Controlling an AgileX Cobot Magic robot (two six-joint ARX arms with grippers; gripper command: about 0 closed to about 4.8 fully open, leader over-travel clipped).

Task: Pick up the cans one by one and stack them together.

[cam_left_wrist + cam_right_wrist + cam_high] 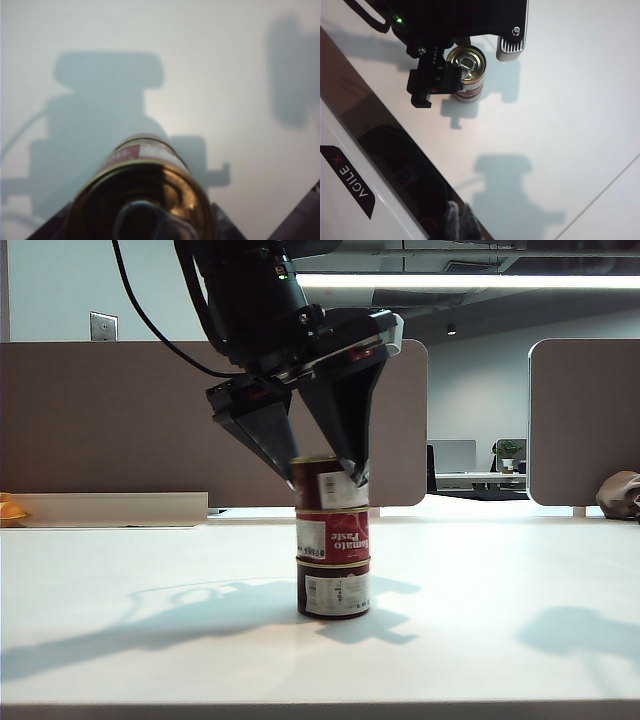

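Observation:
Three cans stand in one upright stack on the white table [120,570]: a dark maroon can [335,592] at the bottom, the red "Tomato Paste" can [335,535] in the middle, and a second maroon can [335,488] on top. My left gripper [325,478] reaches down over the stack, open, its fingers spread to either side of the top can. In the left wrist view the gold pull-tab lid [145,190] fills the space between the fingers of that gripper [142,235]. My right gripper [459,222] is shut and empty, well away from the stack [467,65].
Brown divider panels [120,420] close off the far edge of the table. A long beige tray [110,508] and an orange object [10,508] lie at the back left. A brown bag [620,495] sits at the far right. A table seam [600,200] runs near my right gripper.

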